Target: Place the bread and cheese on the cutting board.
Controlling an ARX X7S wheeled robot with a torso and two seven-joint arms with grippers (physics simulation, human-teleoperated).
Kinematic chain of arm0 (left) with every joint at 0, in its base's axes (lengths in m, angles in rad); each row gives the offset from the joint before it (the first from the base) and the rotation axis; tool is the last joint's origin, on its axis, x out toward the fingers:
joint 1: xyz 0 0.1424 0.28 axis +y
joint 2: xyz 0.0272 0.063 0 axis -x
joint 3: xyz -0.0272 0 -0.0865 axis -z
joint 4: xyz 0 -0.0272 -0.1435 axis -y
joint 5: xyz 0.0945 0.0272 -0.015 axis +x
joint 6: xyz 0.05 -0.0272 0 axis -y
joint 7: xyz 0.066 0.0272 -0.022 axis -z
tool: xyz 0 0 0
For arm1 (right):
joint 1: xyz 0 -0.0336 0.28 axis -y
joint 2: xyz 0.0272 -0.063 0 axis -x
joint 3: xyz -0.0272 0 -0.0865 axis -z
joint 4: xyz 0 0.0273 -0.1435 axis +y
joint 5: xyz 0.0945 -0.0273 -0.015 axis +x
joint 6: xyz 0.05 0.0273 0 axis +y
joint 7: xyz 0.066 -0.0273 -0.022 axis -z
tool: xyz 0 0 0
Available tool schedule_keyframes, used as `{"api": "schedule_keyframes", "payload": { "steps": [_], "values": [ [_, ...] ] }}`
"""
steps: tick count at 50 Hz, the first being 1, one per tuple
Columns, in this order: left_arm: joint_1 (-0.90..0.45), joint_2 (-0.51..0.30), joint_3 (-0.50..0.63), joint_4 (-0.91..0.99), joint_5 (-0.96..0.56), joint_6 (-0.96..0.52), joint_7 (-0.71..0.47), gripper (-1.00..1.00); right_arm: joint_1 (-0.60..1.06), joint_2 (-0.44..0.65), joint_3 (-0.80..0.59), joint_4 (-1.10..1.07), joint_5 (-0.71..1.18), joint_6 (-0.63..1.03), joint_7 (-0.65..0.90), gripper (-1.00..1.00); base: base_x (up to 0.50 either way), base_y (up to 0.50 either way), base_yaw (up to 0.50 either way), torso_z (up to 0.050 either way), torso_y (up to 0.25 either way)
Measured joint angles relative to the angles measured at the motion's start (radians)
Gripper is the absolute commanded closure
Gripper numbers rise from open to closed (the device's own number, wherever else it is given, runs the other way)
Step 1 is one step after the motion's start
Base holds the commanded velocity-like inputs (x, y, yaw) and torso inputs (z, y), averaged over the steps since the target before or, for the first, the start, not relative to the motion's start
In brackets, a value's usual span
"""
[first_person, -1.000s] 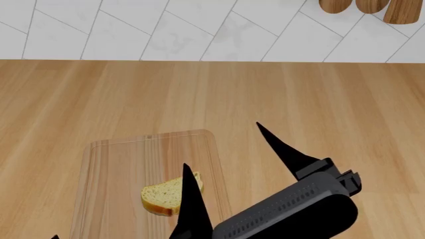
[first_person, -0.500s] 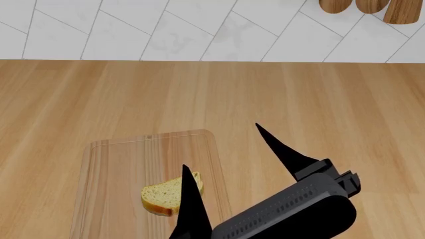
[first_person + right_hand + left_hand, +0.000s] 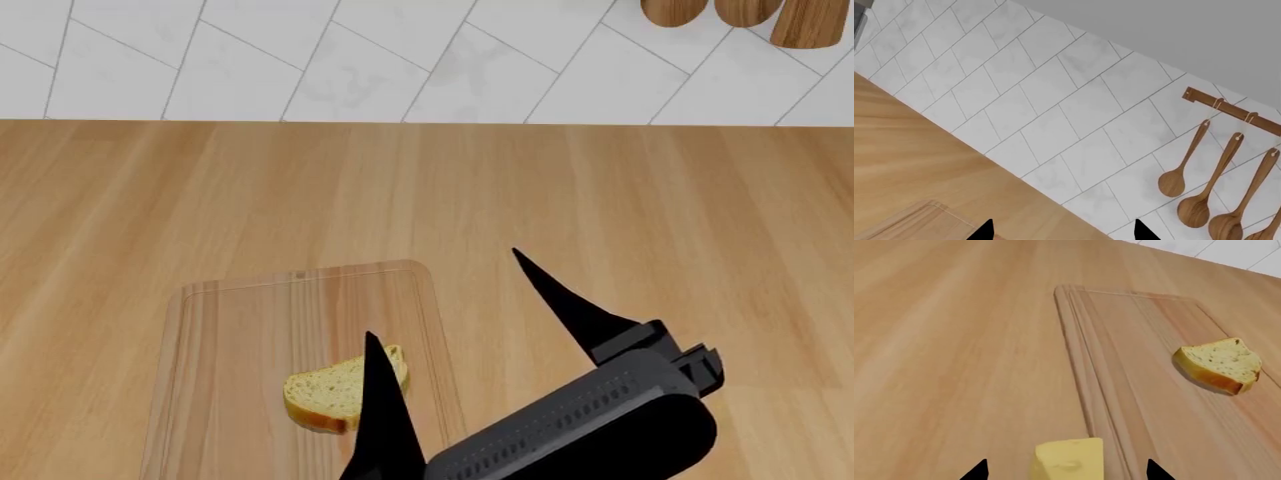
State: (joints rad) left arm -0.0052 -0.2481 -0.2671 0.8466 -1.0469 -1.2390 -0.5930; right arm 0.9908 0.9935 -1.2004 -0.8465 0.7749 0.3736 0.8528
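Wooden countertop [image 3: 641, 190], cheese [image 3: 1069, 461] between open left pincer [image 3: 1066, 471] tips

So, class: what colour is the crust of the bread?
Golden-brown crust around a pale cream crumb on the bread; the left wrist view shows it best.

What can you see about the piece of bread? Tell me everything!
The bread is one small slice with pale cream crumb full of tiny holes and a golden-brown crust. It lies flat on the cutting board, toward its near, right part. Nothing grips it. In the head view a black finger of the right gripper crosses in front of its right edge.
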Motion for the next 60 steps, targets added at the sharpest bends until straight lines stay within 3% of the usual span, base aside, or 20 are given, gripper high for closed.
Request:
{"api": "schedule_keyframes", "payload": {
  "steps": [11,12,33,60],
  "values": [
    [-0.011,-0.012,0.058,-0.007,0.052,0.014,-0.016,-1.0,-0.001,0.005,0.004,-0.003,0.002,-0.003,0.001,-1.0,0.0,0.0,0.0,0.0,0.0],
    [-0.011,-0.013,0.063,-0.007,0.057,0.016,-0.017,1.0,-0.001,0.005,0.004,-0.003,0.002,-0.003,0.001,-1.0,0.0,0.0,0.0,0.0,0.0],
    [-0.008,-0.045,0.116,0.041,0.143,0.059,-0.072,1.0,-0.001,0.011,0.01,-0.014,0.005,-0.002,0.005,-1.0,0.0,0.0,0.0,0.0,0.0],
    [-0.249,-0.021,0.192,0.014,0.044,-0.048,-0.162,1.0,-0.009,0.021,0.016,-0.018,0.003,-0.013,0.005,-1.0,0.0,0.0,0.0,0.0,0.0]
  ]
}}
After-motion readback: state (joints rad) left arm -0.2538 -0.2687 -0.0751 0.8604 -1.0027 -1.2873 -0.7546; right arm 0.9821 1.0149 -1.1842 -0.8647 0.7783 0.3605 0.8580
